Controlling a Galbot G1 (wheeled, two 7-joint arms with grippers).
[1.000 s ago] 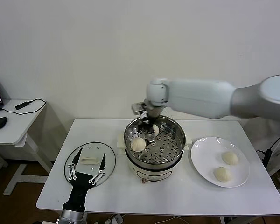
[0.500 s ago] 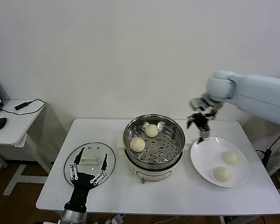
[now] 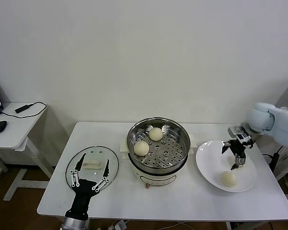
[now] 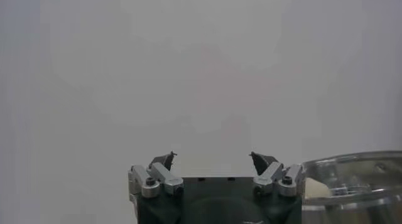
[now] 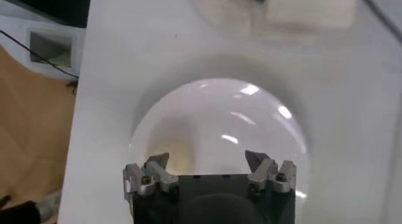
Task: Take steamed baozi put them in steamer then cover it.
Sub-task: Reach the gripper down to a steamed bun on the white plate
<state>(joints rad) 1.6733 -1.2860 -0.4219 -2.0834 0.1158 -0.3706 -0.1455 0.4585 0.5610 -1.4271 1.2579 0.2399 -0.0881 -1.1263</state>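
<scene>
The steamer [image 3: 159, 160] stands mid-table with two baozi on its perforated tray, one at the back [image 3: 156, 133] and one at the front left [image 3: 141, 148]. One more baozi [image 3: 228, 178] lies on the white plate [image 3: 209, 163] to the right. Another is hidden behind my right gripper [image 3: 234, 157], which hangs open and empty low over the plate's far part. In the right wrist view that gripper [image 5: 207, 159] spreads over the plate [image 5: 220, 118]. The cover [image 3: 86, 160] lies flat on the left, handle up. My left gripper [image 3: 89, 178] rests open over the cover's near edge.
A side table [image 3: 12, 132] with a mouse and cable stands far left. The wall is close behind the table. The left wrist view shows my open left gripper [image 4: 212, 157] facing the wall, with a shiny round rim [image 4: 358, 175] to one side.
My right gripper left the second baozi in the steamer, swung right across the table and came down over the plate. The left arm has not moved.
</scene>
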